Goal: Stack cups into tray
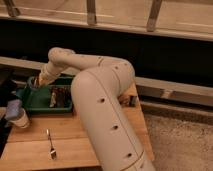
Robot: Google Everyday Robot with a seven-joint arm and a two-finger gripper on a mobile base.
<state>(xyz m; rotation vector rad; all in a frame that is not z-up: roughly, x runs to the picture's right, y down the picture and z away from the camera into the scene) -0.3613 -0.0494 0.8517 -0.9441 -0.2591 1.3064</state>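
The green tray [35, 103] lies on the wooden table at the left. My gripper [36, 83] is over the tray's far left corner, at the end of my cream arm [100, 100], which crosses the middle of the view. A dark shiny thing [58, 95] lies inside the tray by its right side. A bluish cup-like thing [13, 108] sits at the table's left edge, on top of a pale cup [21, 120], outside the tray.
A metal fork [50, 145] lies on the wooden table [70, 137] in front of the tray. A dark wall and a rail run behind the table. The floor to the right is speckled grey.
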